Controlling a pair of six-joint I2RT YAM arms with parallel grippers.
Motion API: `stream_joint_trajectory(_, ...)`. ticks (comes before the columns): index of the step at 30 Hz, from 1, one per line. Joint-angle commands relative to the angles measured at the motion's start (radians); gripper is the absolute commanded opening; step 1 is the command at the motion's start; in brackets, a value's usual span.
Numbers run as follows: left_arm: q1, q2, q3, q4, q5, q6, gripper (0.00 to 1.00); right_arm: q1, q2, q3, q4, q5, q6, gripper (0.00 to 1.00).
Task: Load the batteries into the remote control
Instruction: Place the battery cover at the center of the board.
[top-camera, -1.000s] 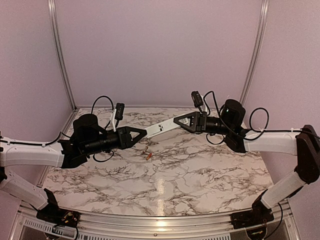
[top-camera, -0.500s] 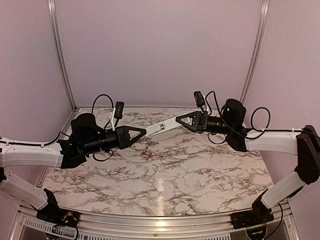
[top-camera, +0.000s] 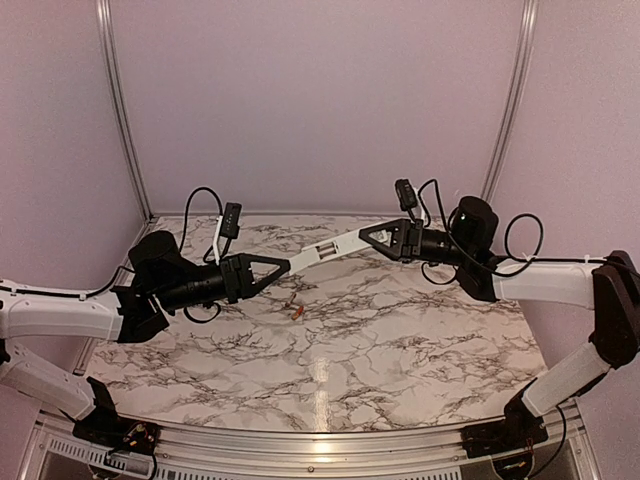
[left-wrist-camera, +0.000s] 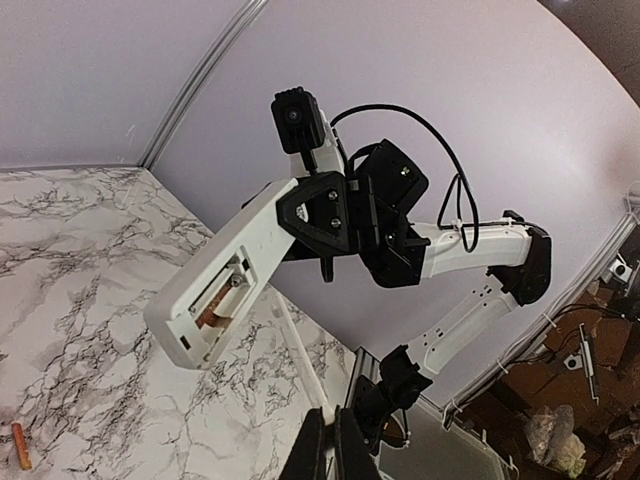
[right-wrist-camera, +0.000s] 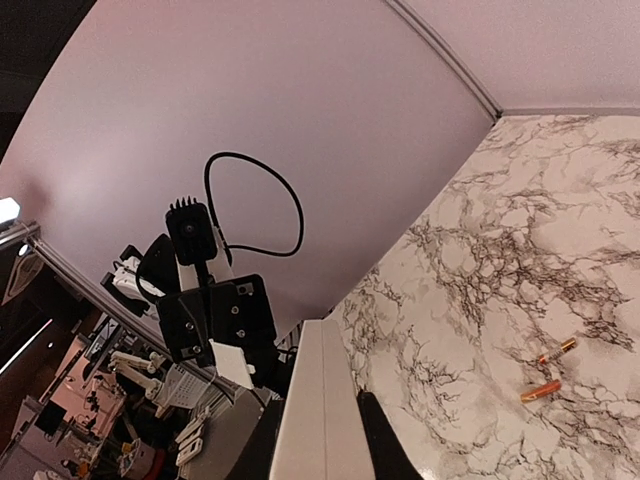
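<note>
One remote control (top-camera: 326, 251) is in view, a slim white one held in the air over the marble-patterned table (top-camera: 400, 340), slanting up from left to right between the two arms. The right end effector (top-camera: 372, 237) has it clamped at its upper end, its fingers closed onto the broad faces, with the white body running out between them in the right wrist view.

The remote's back is turned toward the left wrist camera, where the open battery slot (left-wrist-camera: 216, 300) shows. One copper-coloured cylinder lies in that recess, with a metal contact beside it; beyond that, what the slot holds is too small to tell.

Two loose batteries (right-wrist-camera: 557, 349) lie on the table, close together and roughly parallel, below the remote and well apart from both arms.

The left end effector (top-camera: 282, 266) points at the remote's lower end. Its fingers (left-wrist-camera: 312, 448) lie almost together, the thin white battery cover is held between them, and the remote sits clear of them.
</note>
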Motion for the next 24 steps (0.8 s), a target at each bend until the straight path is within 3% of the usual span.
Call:
stream_joint_trajectory(1, 0.013, -0.024, -0.025, 0.124, 0.106, -0.031, 0.00, -0.034, -0.006, -0.018, 0.118, -0.058, 0.074, 0.00)
stream_joint_trajectory(6, 0.036, -0.021, -0.028, 0.119, 0.132, -0.037, 0.00, -0.036, -0.019, -0.019, 0.149, -0.100, 0.107, 0.00)
stream_joint_trajectory(14, 0.171, -0.046, -0.090, -0.083, 0.021, -0.045, 0.00, -0.124, -0.095, -0.062, 0.069, -0.122, 0.072, 0.00)
stream_joint_trajectory(24, 0.177, -0.130, 0.044, -0.772, -0.578, 0.263, 0.00, -0.145, -0.116, -0.071, -0.088, -0.121, -0.052, 0.00)
